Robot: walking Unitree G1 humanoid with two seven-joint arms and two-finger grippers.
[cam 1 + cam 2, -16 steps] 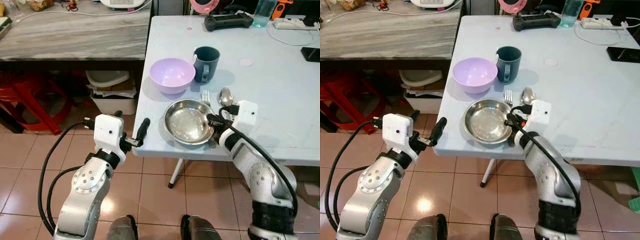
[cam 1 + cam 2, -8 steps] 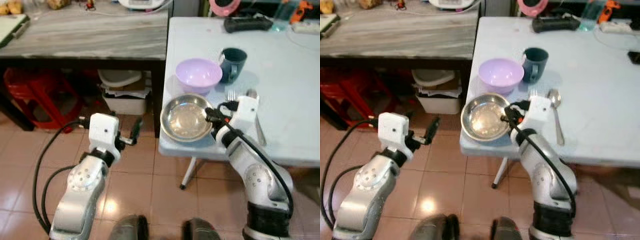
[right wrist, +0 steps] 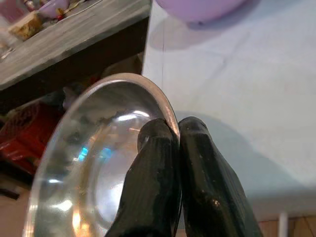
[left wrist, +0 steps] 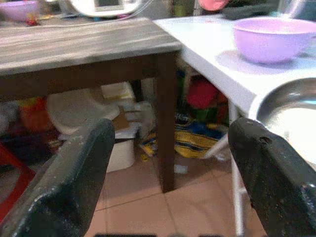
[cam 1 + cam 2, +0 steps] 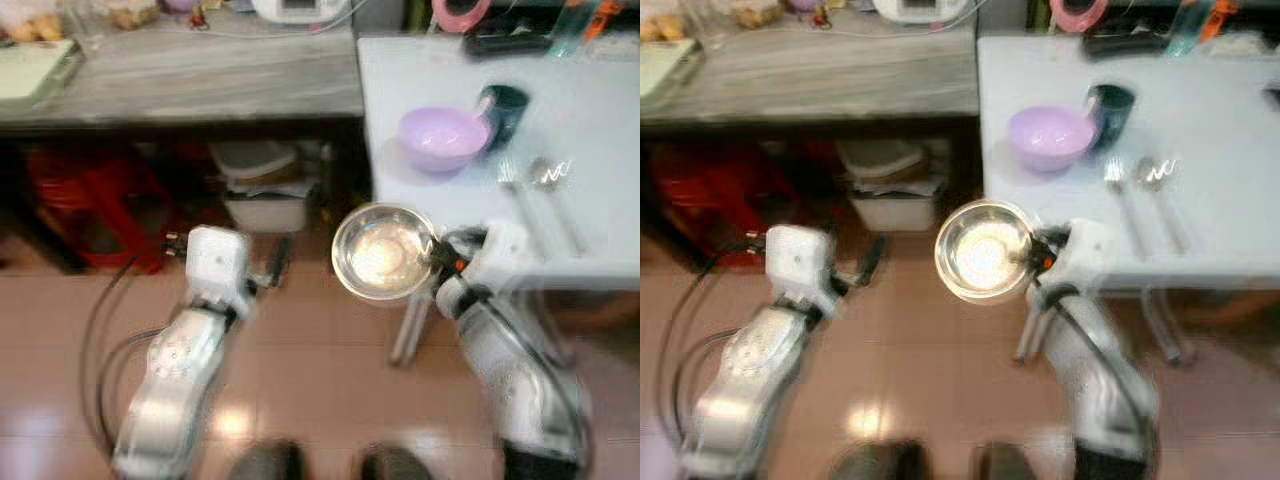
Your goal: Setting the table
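My right gripper (image 5: 436, 255) is shut on the rim of a shiny steel plate (image 5: 380, 251), which hangs in the air off the white table's (image 5: 590, 150) left front corner, above the tiled floor. In the right wrist view both fingers (image 3: 163, 173) pinch the steel plate's (image 3: 94, 168) edge. On the table stand a lilac bowl (image 5: 443, 137) and a dark teal mug (image 5: 503, 103), with a fork (image 5: 515, 195) and a spoon (image 5: 555, 190) lying in front of them. My left gripper (image 5: 275, 265) stands open and holds nothing, low beside the plate.
A grey wooden side table (image 5: 190, 75) stands to the left, with a red stool (image 5: 95, 200) and a white bin (image 5: 265, 190) beneath it. A black controller (image 5: 510, 40) and a bottle (image 5: 565, 20) lie at the white table's far edge. The eye views are blurred.
The steel plate has come off the table edge in my right gripper and now hangs over the floor. The camera has pulled back and shifted left, so the table sits further right.
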